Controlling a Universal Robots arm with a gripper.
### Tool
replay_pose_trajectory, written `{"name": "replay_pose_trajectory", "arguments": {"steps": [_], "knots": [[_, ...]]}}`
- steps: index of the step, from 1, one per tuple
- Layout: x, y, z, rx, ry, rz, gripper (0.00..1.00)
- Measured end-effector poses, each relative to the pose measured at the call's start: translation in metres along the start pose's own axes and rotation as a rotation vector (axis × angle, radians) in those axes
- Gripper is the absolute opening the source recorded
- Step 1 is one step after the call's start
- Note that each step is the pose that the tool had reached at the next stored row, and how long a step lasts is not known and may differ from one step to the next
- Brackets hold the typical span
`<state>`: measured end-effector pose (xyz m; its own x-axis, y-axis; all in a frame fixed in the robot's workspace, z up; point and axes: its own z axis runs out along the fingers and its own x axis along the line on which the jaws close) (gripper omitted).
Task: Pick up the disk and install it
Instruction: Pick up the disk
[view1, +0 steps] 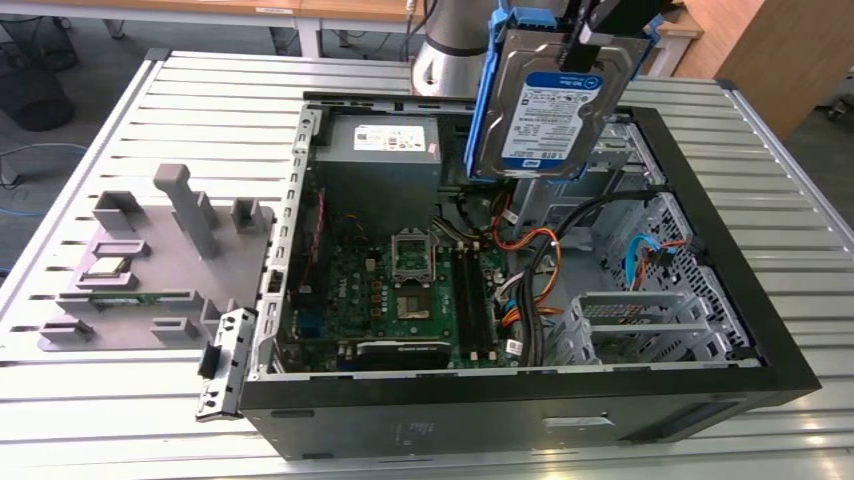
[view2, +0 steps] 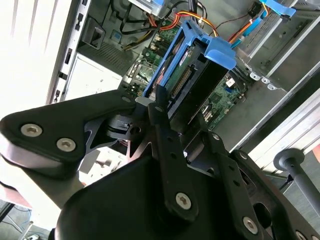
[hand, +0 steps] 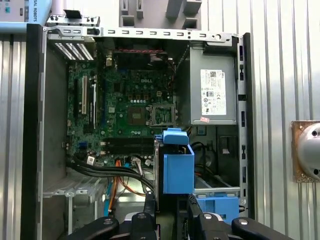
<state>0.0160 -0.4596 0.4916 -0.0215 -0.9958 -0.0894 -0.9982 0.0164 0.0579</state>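
The gripper (view1: 594, 40) is clamped tight on the top end of the disk (view1: 545, 115) and holds it up in the air. The disk hangs upright over the open computer case (view1: 534, 420), near the grey power supply (view1: 384, 140) and above the green motherboard (view1: 354, 290).

Soft, even light is filling the scene; bare metal is glaring and the case interior is sinking into shade.

In the exterior view the ribbed table (view1: 120, 130) is reflecting brightly toward the exterior view's left, the open computer case (view1: 747, 330) is shading its own floor, and the disk (view1: 551, 110) is catching a pale sheen on its label. In the second wrist view a pale surface (view2: 30, 45) is blowing out to featureless white. In the first wrist view the table slats are glowing, and the bay next to the power supply (hand: 212, 90) is lying in deep shadow.
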Motion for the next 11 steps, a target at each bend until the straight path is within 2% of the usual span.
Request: {"name": "replay_pose_trajectory", "arguments": {"steps": [7,11], "knots": [[0.0001,-0.0002,-0.0001,-0.0001,-0.0009,-0.001,0.35],[0.0000,-0.0049,-0.0003,-0.0004,-0.0014,-0.004,0.35]]}}
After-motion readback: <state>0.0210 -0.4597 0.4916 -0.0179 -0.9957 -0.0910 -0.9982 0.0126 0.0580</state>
